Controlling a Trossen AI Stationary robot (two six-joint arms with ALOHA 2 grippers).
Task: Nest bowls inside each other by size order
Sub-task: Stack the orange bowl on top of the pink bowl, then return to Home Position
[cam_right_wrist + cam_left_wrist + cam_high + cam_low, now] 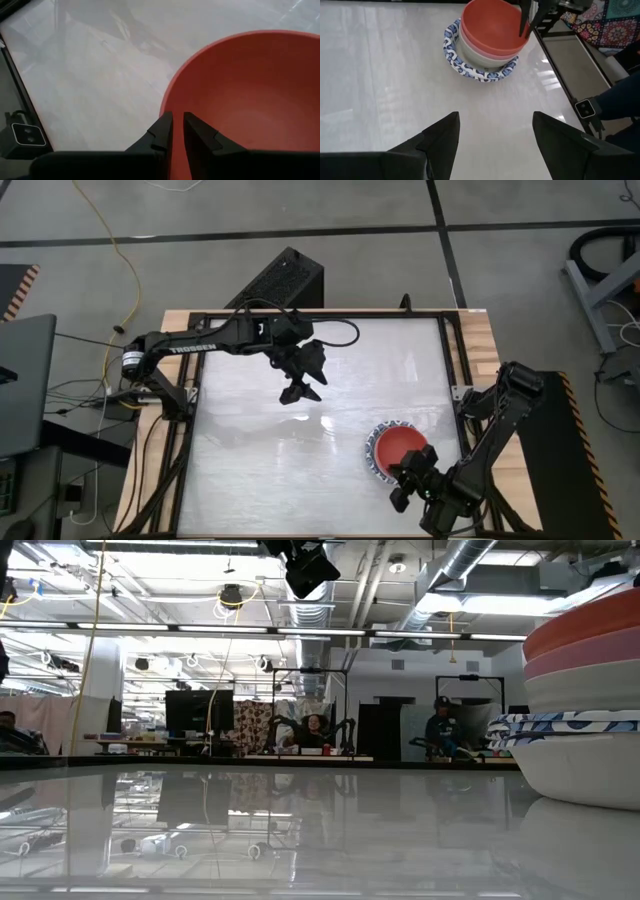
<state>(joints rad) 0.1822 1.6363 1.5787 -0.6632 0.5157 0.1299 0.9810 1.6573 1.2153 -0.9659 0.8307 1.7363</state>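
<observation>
**Bowls stacked at five o'clock on glossy bench**

Pale, reflective bench [260, 450]; beyond it, an open workshop with ceiling ducts and seated people [315, 730] far off. Left gripper [300, 385] raised over bench centre, fingers [440, 137] spread wide, empty. Right gripper [415, 475] low at five o'clock, pinched on red bowl [400, 445] rim. Stack of bowls [485, 45] upright, mouths up: red topmost, pink beneath, blue-patterned rims lower.

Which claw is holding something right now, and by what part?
The right claw pinches the red bowl by its rim. The left claw is open, empty.
</observation>
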